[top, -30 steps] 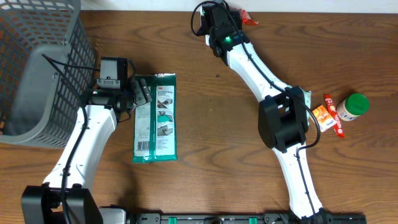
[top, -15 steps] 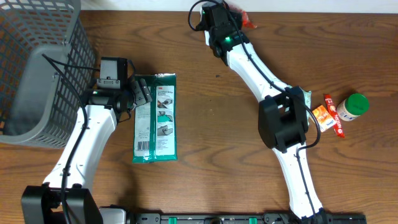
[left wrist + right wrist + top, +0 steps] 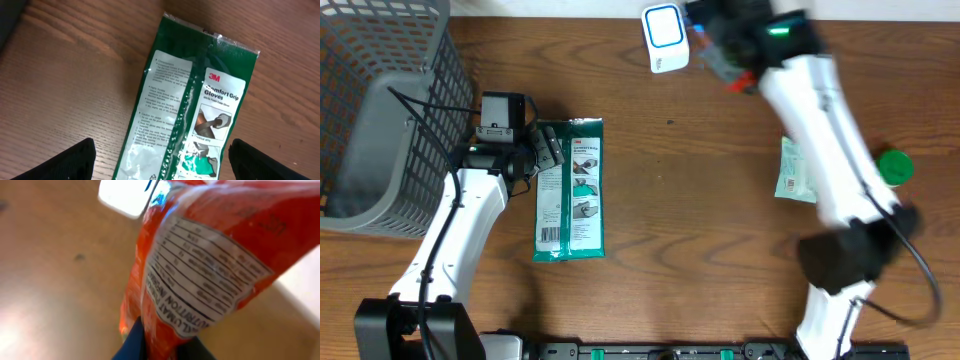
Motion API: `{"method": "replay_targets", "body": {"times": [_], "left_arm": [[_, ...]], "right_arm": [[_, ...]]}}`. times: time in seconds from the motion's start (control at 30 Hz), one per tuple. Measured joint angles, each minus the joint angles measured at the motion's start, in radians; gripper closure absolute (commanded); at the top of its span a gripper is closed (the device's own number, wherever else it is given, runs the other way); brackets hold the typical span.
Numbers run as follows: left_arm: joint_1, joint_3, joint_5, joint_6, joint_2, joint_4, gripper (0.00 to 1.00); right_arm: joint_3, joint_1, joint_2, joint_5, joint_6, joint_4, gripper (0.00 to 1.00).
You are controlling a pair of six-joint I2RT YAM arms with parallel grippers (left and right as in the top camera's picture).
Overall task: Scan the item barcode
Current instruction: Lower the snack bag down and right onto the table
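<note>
**Overhead and 2 wrist views of the scanning table.** We see the right gripper (image 3: 722, 58), blurred, in the upper centre of the overhead frame, closed on an orange-red foil snack packet (image 3: 210, 275). In the right wrist view the packet fills most of the frame. Its white nutrition panel faces the camera, and its lower edge is pinched between the dark fingers (image 3: 132, 342). Just left of that gripper, near the top edge, sits a white rectangular scanner with a blue-rimmed face (image 3: 663, 38); we cannot tell whether packet and scanner touch.

The left gripper (image 3: 162, 146) stands wide open and holds nothing. In the left wrist view its 2 fingers show at the lower left and lower right. Between them in the picture a flat green plastic glove packet (image 3: 570, 190) lies on the brown wooden table (image 3: 670, 230).

A grey plastic mesh basket (image 3: 380, 110) occupies the upper left corner. At the right we note a pale green sachet (image 3: 792, 168) and a green-capped jar (image 3: 897, 165), both partly hidden by the arm.
</note>
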Motion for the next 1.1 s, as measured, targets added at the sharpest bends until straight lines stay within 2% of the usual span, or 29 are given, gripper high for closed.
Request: {"method": "replay_targets", "body": {"times": [0.1, 0.23, 0.5, 0.8, 1.0, 1.1], "left_arm": [[0.0, 0.0, 0.0, 0.0, 0.0, 0.0, 0.14], [0.0, 0.0, 0.0, 0.0, 0.0, 0.0, 0.14], [0.0, 0.0, 0.0, 0.0, 0.0, 0.0, 0.14], [0.0, 0.0, 0.0, 0.0, 0.0, 0.0, 0.14], [0.0, 0.0, 0.0, 0.0, 0.0, 0.0, 0.14], [0.0, 0.0, 0.0, 0.0, 0.0, 0.0, 0.14]], "right_arm": [[0.011, -0.09, -0.059, -0.19, 0.061, -0.153, 0.98], [-0.018, -0.175, -0.043, -0.323, 0.085, -0.249, 0.99], [-0.263, -0.313, -0.024, -0.434, 0.104, -0.254, 0.99], [-0.602, -0.398, -0.023, -0.45, 0.112, -0.008, 0.99], [-0.809, -0.406, -0.019, -0.366, 0.126, 0.181, 0.99], [-0.824, -0.406, -0.019, -0.307, 0.158, 0.196, 0.87]]}}
